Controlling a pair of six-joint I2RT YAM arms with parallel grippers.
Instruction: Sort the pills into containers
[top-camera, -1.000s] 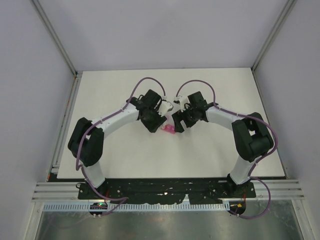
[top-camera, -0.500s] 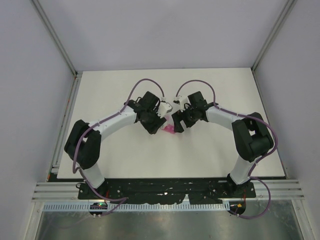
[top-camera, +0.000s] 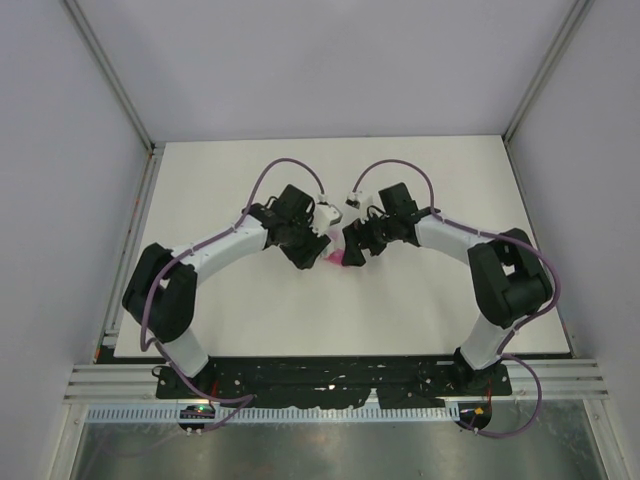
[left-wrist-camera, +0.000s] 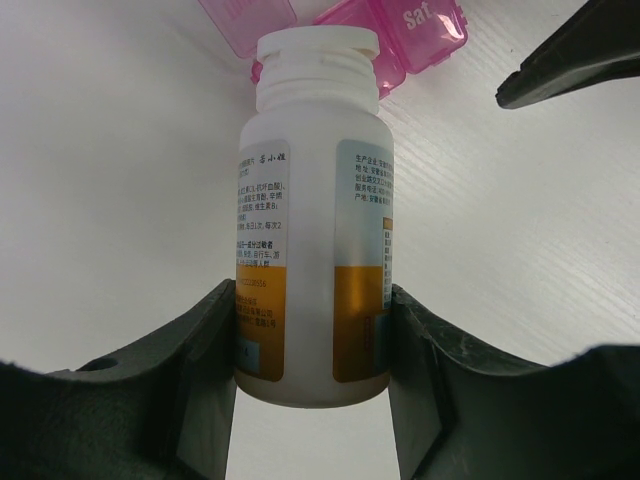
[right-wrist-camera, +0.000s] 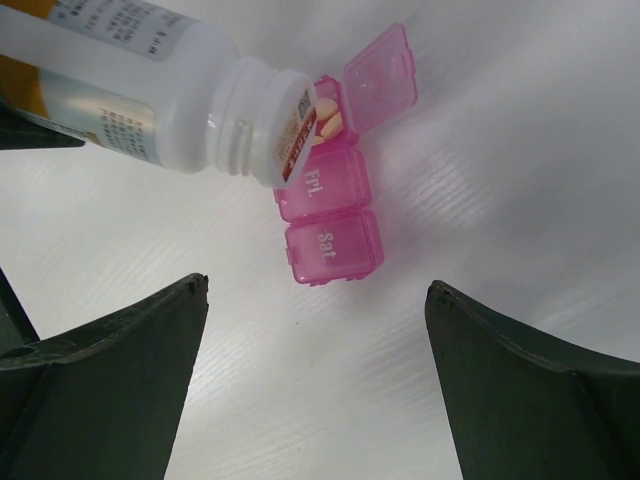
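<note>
The pink pill box (right-wrist-camera: 330, 220) lies on the white table, a strip of three compartments; "Fri" and "Sat" are closed and the far one has its lid (right-wrist-camera: 382, 80) open. It also shows in the top view (top-camera: 336, 259) and the left wrist view (left-wrist-camera: 420, 30). My left gripper (left-wrist-camera: 312, 330) is shut on a white bottle with an orange label (left-wrist-camera: 312, 230), uncapped and tilted. Its mouth (right-wrist-camera: 295, 130) is over the open compartment, where pale pills (right-wrist-camera: 331, 121) show. My right gripper (right-wrist-camera: 315, 300) is open and empty, just short of the "Sat" end.
Both wrists (top-camera: 325, 240) meet over the middle of the white table (top-camera: 250, 310), close together. My right gripper's fingertip (left-wrist-camera: 580, 55) shows beside the pill box in the left wrist view. Grey walls enclose the table on three sides.
My left arm's elbow has swung outward to the left and its wrist has turned slightly over the pill box. My right gripper has moved a little and tilted.
</note>
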